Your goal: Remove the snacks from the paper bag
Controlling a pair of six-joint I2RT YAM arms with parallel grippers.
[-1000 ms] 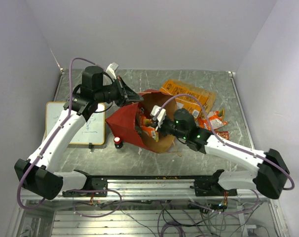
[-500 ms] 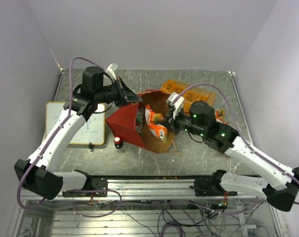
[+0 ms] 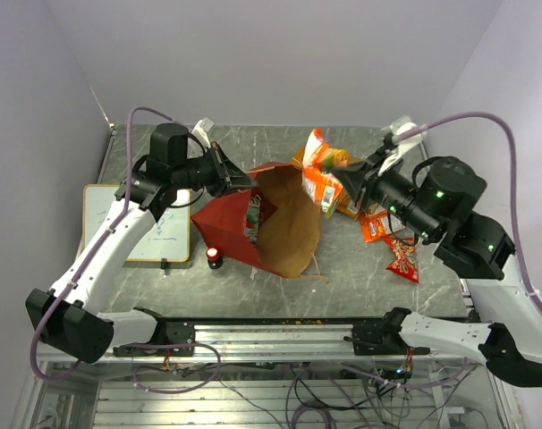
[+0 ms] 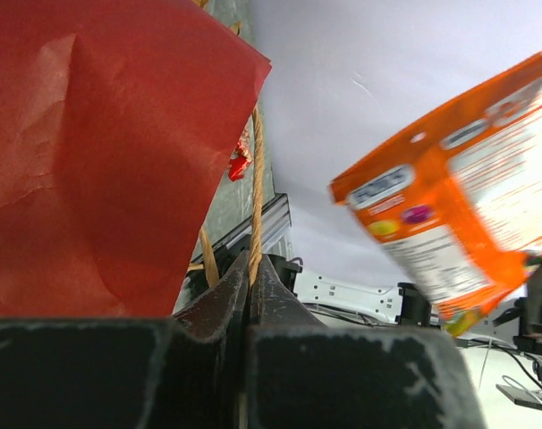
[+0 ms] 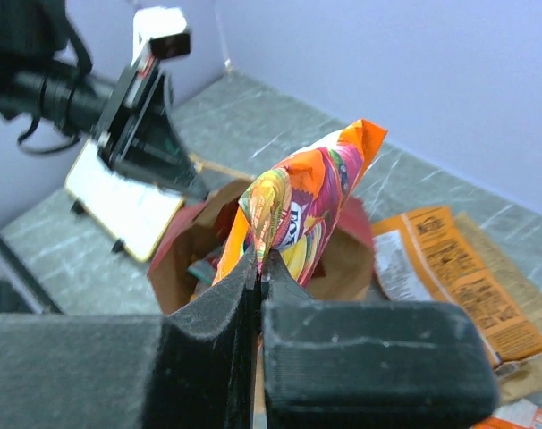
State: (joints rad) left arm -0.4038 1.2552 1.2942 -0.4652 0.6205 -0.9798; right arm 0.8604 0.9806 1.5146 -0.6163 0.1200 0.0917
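The paper bag, red outside and brown inside, lies with its mouth open toward the right. My left gripper is shut on the bag's twisted cord handle and holds the rim up. My right gripper is shut on the edge of an orange chip bag, which hangs in the air above and to the right of the bag's mouth. In the right wrist view this chip bag dangles over the open paper bag. More snacks show inside the bag.
A large orange bag lies flat on the table behind the paper bag. Small red packets rest at the right. A white board lies at the left, and a small red-and-black cylinder stands by the bag's near side.
My right gripper has pulled the orange chip bag out of the paper bag's mouth, lifting it up and to the right. The left arm has kept still on the handle.
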